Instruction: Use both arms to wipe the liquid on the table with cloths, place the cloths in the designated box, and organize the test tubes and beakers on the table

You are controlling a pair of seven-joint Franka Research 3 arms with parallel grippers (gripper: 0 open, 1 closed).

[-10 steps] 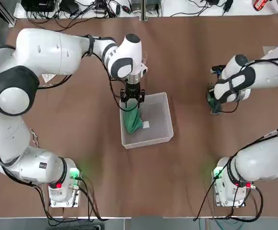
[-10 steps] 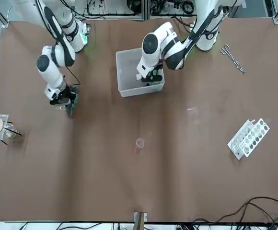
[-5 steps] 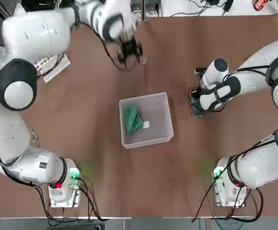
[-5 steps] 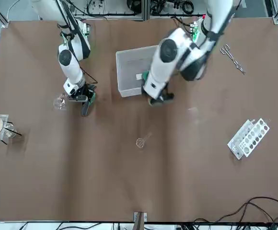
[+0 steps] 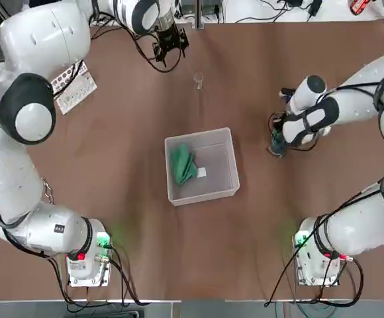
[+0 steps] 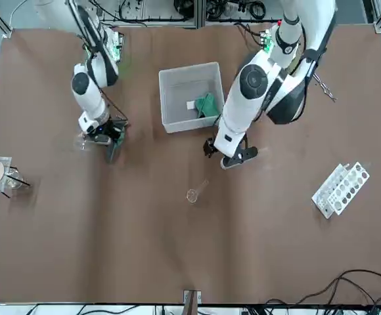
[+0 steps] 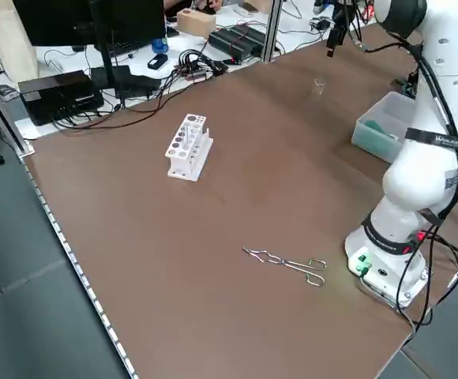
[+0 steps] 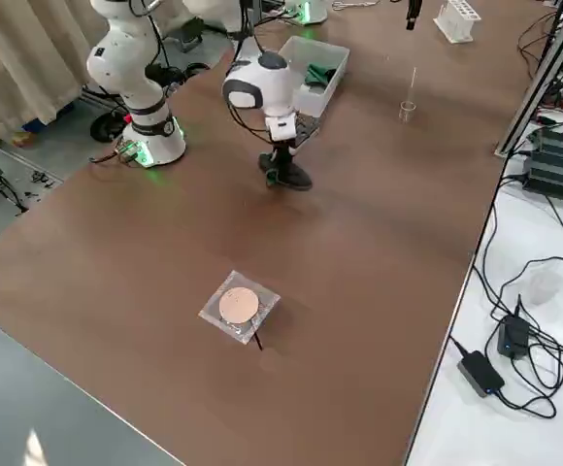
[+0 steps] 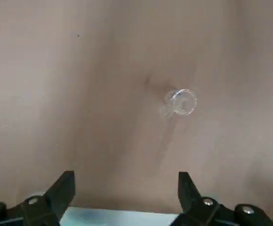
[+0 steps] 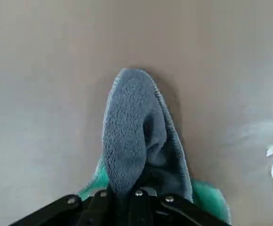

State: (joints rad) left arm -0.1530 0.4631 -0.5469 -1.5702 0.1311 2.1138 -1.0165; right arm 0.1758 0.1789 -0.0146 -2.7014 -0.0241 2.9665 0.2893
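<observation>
The left arm's black two-finger gripper [image 9: 126,195] is spread and holds nothing, raised over the brown matte tabletop [image 5: 245,245]. Ahead of it stands a small clear glass beaker [image 9: 182,102], near but not touching; it is probably the next thing to tidy, which would explain the open claw.

Behind that claw, towards the robot, sits the translucent whitish plastic box [image 5: 218,193]. A crumpled green cloth [image 5: 183,164] lies inside it, evidently put away.

The right arm's black gripper [image 10: 128,194] is clamped on a grey cloth with green on its other face [image 10: 132,122]. It hangs folded below the fingers, likely so its soft end can mop the table. Clear glassware [image 6: 82,141] stands just beside that claw; a careless sweep could knock it. Wiping seems unfinished on this side.
</observation>
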